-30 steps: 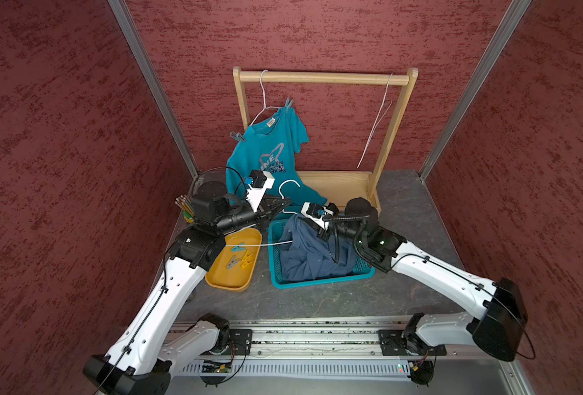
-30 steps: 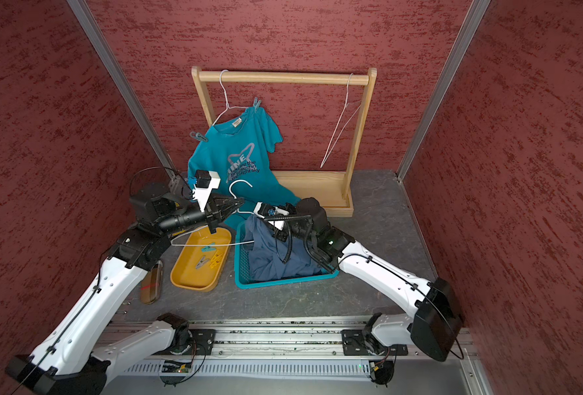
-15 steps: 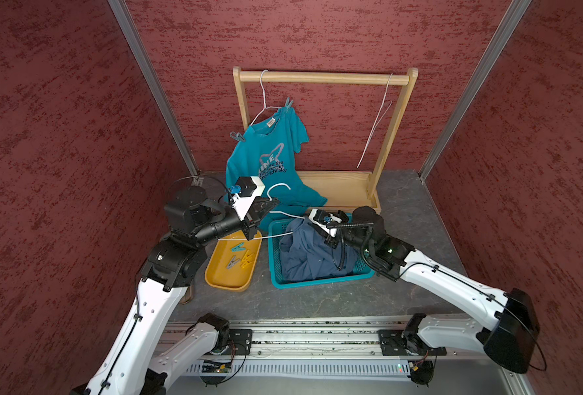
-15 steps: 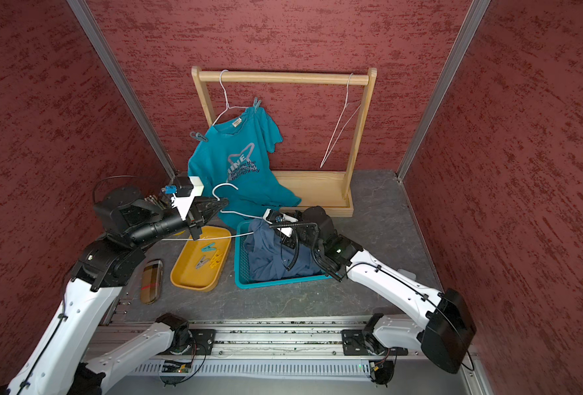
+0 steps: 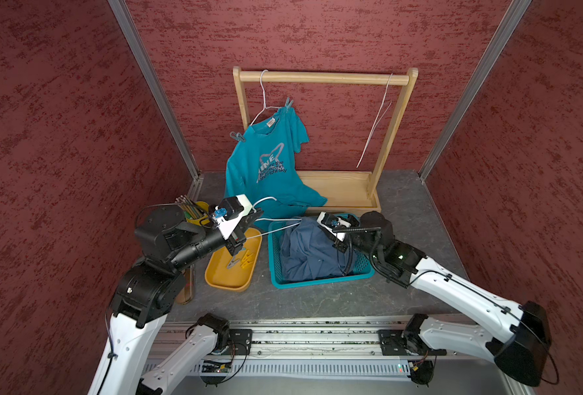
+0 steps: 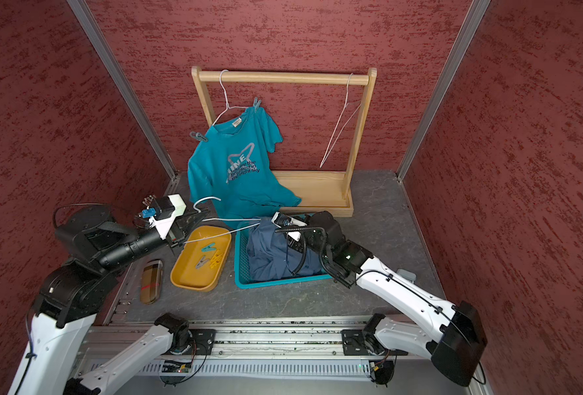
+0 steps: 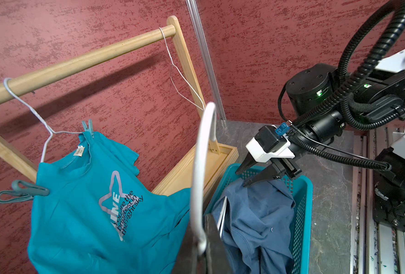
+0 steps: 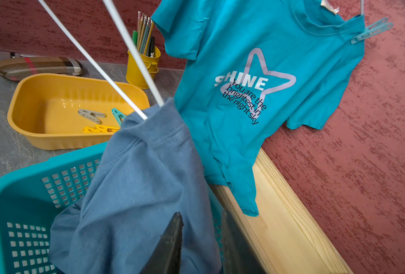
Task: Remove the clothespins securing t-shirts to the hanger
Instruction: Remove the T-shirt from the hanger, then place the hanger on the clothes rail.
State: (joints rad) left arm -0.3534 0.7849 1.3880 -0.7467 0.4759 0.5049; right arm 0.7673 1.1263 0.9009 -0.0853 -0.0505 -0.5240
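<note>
Two clothespins are left on the job: a grey-blue one [image 5: 237,136] at one shoulder of the teal t-shirt [image 5: 266,171] and a teal one [image 5: 288,103] at the other. Both pin it to the wire hanger [image 5: 264,99] on the wooden rack [image 5: 324,78]. Four more [image 6: 208,254] lie in the yellow tray [image 5: 227,284].

The left gripper [image 6: 199,217] is clenched on a white hanger [image 7: 198,166] just below its hook. That hanger's two arms run across the tray and disappear into the slate blue t-shirt [image 5: 310,249] heaped in the teal basket [image 5: 317,282]. The right gripper [image 7: 240,179] hangs over the far side of the basket with its jaws apart. A fold of blue cloth lies between them but is not visibly pinched.

The likely trouble is the white hanger. With nothing pinning the cloth down, drawing the hanger out could drag the shirt over the basket rim or shift the basket. The thin wire may also swivel in the left jaws, and its arms pass low over the tray. Later, freeing one pin alone could let the teal shirt slide off to one side.

Hidden is the hanger's far end inside the cloth — how it is caught there cannot be told. No navy shirt can be made out; it may lie under the blue one. The right fingertips cannot be seen in either top view.
</note>
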